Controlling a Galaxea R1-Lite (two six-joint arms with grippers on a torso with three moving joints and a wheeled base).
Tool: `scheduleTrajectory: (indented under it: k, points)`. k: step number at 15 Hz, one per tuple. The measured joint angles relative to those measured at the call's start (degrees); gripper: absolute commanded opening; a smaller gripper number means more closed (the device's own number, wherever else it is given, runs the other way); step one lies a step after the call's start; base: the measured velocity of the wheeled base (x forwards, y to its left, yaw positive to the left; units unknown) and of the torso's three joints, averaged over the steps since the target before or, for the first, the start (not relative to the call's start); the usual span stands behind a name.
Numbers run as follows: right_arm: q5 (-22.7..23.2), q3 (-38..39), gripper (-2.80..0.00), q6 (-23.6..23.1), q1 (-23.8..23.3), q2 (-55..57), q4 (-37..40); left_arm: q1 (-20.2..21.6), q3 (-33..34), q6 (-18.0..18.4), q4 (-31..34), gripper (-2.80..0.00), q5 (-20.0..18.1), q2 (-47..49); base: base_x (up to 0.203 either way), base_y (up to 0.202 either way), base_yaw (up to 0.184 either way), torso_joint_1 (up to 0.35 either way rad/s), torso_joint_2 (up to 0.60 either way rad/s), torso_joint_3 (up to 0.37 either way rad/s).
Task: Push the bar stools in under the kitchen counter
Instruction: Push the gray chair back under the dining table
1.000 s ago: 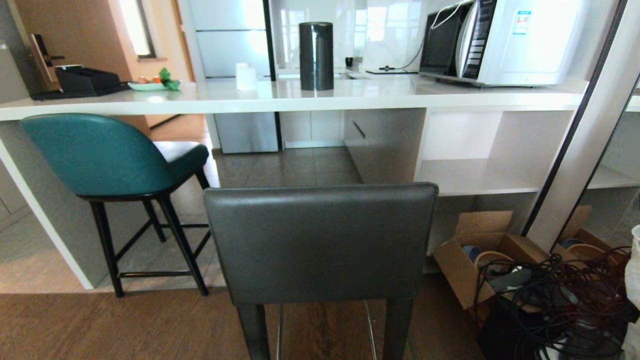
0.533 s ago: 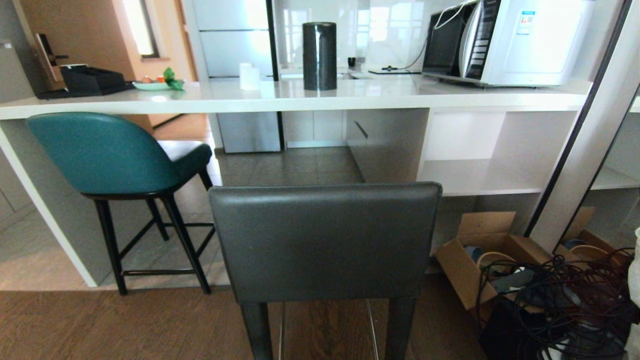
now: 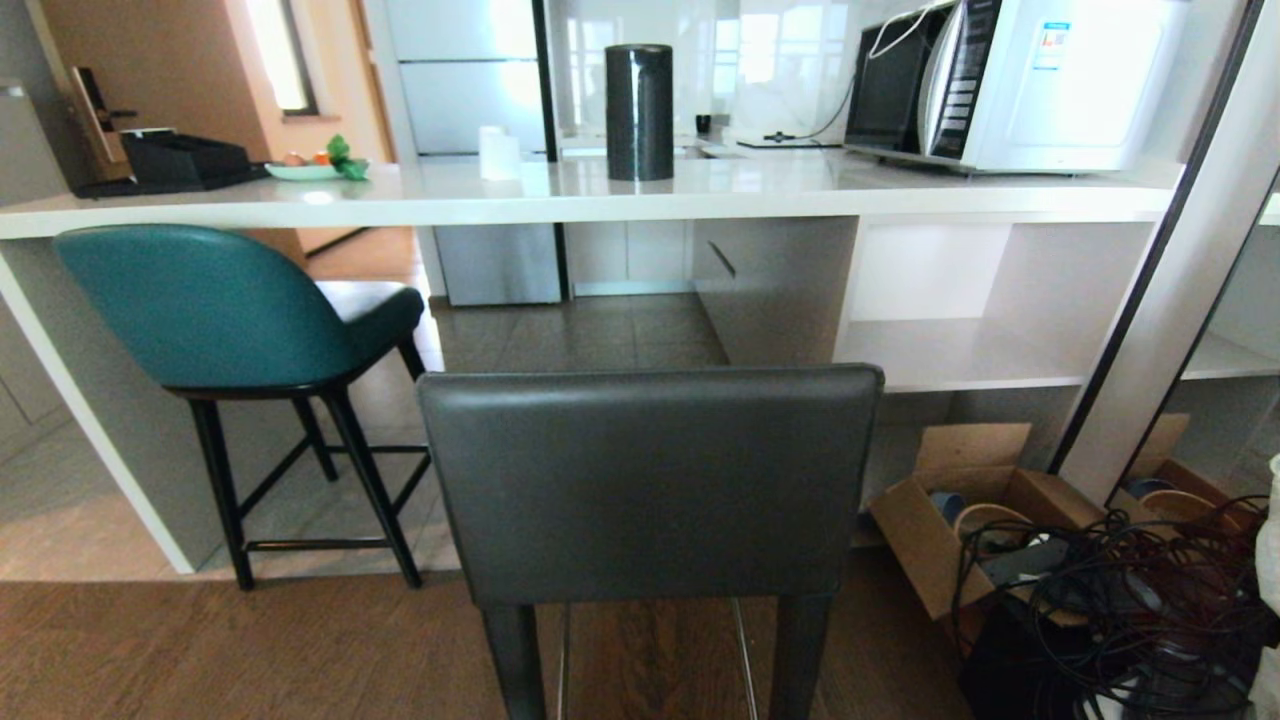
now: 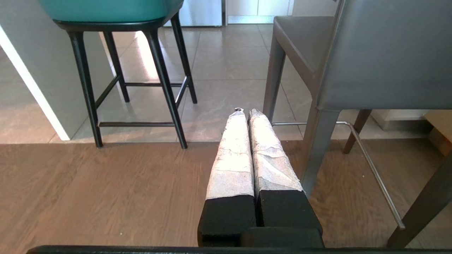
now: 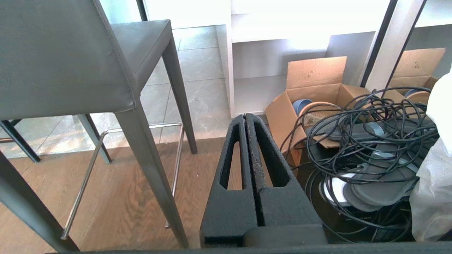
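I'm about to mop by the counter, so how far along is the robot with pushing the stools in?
Looks done: the teal stool stands with its seat beneath the kitchen counter. In hand: nothing touches the dark grey stool; the left gripper and right gripper hang shut, low on either side of it. Left: that stool stands out on the wood floor, short of the counter, waiting for its push.

Neither arm shows in the head view — both are held low. The left gripper, fingers wrapped in pale tape and pressed together, hangs just beside the dark grey stool on its left, touching nothing. The right gripper — black fingers closed flat together — hangs on that stool's right, empty.
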Motion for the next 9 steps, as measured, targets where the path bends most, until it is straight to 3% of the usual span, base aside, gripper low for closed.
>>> scheduleTrajectory:
  k: [9]
  points:
    - [0.02, 0.00, -2.80, -0.06, 0.00, 0.00, -0.02, 0.05, 0.00, -0.64, -0.20, -2.80, 0.18, 0.00, 0.000, 0.000, 0.000, 0.000, 0.00, 0.000]
